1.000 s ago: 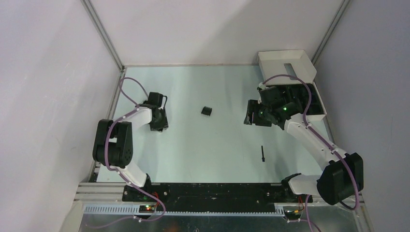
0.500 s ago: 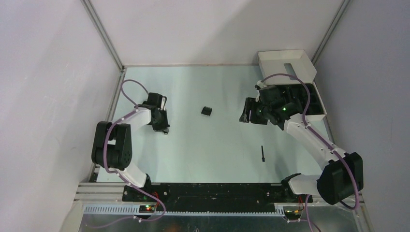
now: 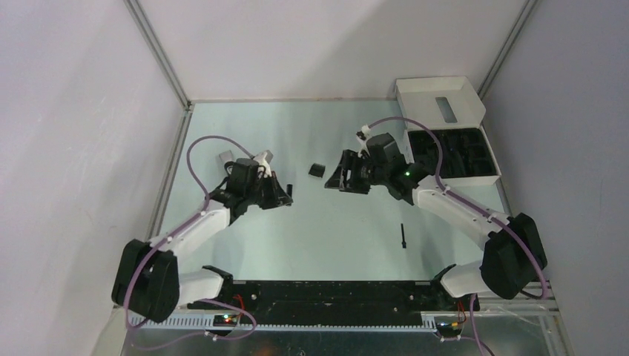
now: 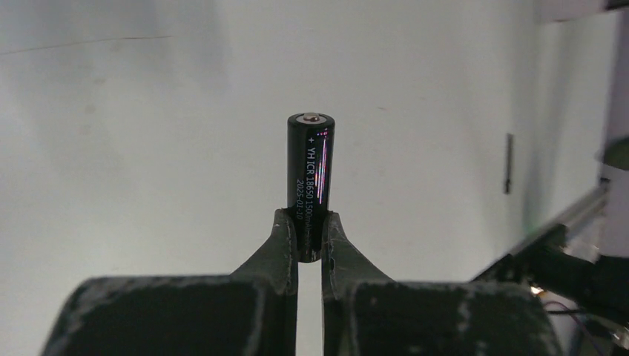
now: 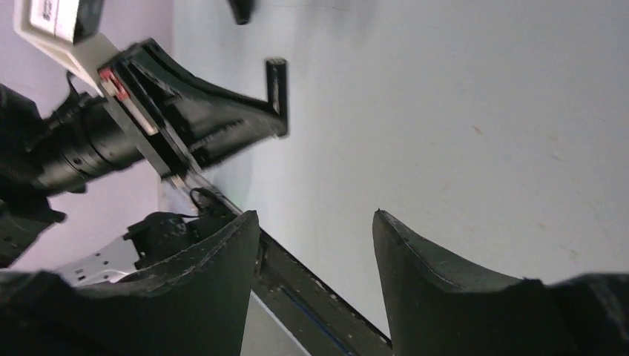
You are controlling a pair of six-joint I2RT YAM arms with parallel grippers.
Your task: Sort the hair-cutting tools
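Plain pale grey walls (image 3: pixel 311 44) close in the pale greenish counter (image 3: pixel 334 230) on three sides, metal rails (image 3: pixel 156 50) climbing the corners, the light soft and even.

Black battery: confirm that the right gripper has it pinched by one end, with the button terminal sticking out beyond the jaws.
Wrong arm. The left gripper has the black battery pinched by one end, with the button terminal sticking out beyond the jaws, as the left wrist view shows. The right gripper stands open and empty in its own wrist view.
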